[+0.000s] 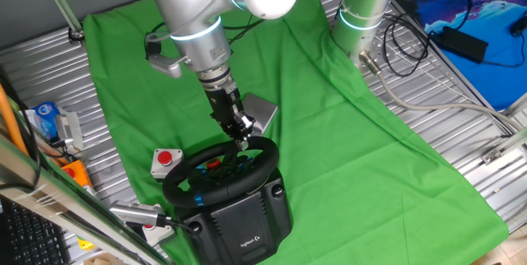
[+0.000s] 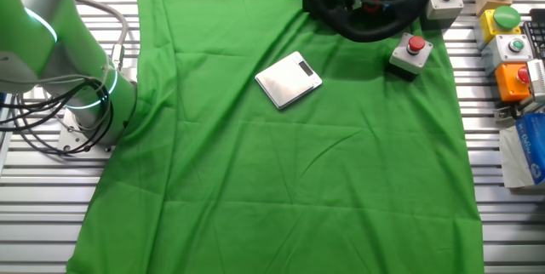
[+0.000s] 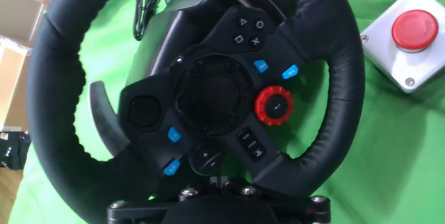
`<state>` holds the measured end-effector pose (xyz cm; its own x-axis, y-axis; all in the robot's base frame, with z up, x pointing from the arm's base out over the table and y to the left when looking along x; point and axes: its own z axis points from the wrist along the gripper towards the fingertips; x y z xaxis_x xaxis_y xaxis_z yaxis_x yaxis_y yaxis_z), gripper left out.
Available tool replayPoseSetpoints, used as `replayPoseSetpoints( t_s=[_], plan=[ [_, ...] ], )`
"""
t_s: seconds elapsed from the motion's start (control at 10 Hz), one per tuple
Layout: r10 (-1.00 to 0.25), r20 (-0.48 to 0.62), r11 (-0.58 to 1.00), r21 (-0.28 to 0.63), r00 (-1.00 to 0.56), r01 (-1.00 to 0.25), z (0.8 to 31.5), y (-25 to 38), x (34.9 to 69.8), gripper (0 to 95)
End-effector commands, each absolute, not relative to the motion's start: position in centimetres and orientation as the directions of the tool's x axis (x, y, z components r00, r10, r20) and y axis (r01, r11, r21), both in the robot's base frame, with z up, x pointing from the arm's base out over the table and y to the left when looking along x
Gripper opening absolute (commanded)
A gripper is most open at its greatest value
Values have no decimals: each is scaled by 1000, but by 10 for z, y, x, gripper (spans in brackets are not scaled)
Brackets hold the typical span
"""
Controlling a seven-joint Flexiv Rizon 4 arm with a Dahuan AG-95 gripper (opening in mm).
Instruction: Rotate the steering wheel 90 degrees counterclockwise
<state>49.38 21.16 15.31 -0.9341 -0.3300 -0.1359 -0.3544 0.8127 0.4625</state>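
The steering wheel [image 1: 183,181] is a black round rim on a bulky dark grey base [image 1: 244,225] at the front of the green cloth. In the hand view its rim [image 3: 62,113] fills the frame, with a red dial and blue buttons on the hub, which sits turned. My gripper [image 1: 242,140] comes down on the far side of the rim, its fingers closed empty above it. In the hand view the gripper [image 3: 220,181] sits at the bottom edge, its fingers drawn together over the rim. The other fixed view shows only part of the wheel [image 2: 368,34] at the top edge.
A small white box with a red button [image 1: 166,160] [image 3: 410,36] [image 2: 411,53] stands close beside the wheel. A flat silver scale [image 1: 263,113] [image 2: 289,79] lies on the cloth [image 2: 281,180] behind it. More button boxes [image 2: 511,61] sit at the table edge. A second arm's base [image 1: 362,10] stands at the back.
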Motion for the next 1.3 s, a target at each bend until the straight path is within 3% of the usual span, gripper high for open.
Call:
replayPoseSetpoints(
  t_s=[0.1, 1.3],
  plan=[
    [-325, -154, 809, 466, -933, -359, 147, 211, 494, 0],
    [-320, -201, 803, 460, -926, -378, 124, 208, 496, 0]
  ],
)
